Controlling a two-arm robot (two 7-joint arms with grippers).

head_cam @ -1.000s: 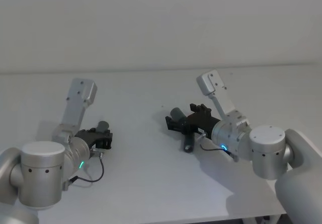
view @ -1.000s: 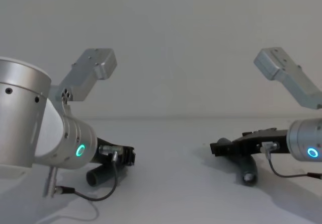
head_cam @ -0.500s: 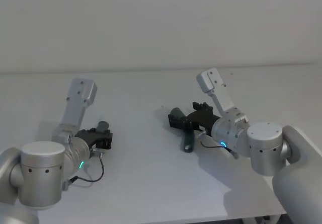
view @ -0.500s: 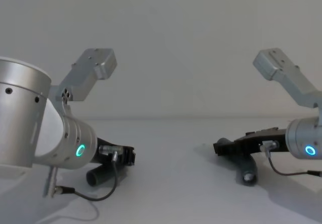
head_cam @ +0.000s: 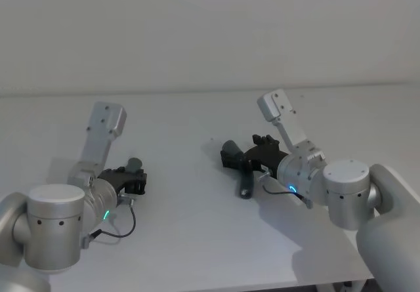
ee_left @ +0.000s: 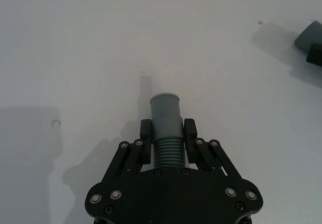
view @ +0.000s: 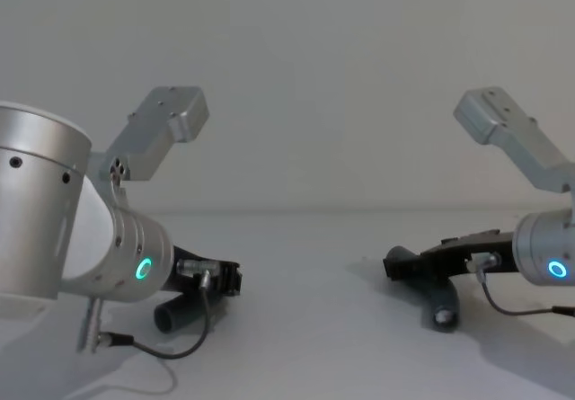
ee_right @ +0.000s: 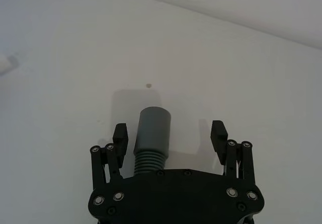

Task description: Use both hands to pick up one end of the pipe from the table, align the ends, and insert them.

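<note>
The left gripper (ee_left: 167, 133), at the lower left of the head view, was clamped on the ribbed body of the left hose piece (ee_left: 165, 148), low over the table (head_cam: 197, 239). The pale-tipped cuff (ee_left: 165, 105) projected forward beyond the fingers. Whether that piece was clear of the surface could not be told. The right gripper (ee_right: 170, 133), right of centre in the head view, had its jaws spread around the right hose piece (ee_right: 152, 128). One finger was close to the hose without touching it and the other stood further from it, so no hold was made. In the chest view that piece's other end reached down to the table below the gripper. Judged step: pick-up, half done. The next move would call for the right jaws to close squarely on the ribbed section. Both pieces, now well apart, would then need raising and their cuffs bringing face to face on one line before insertion. No container was in the work area.
</note>
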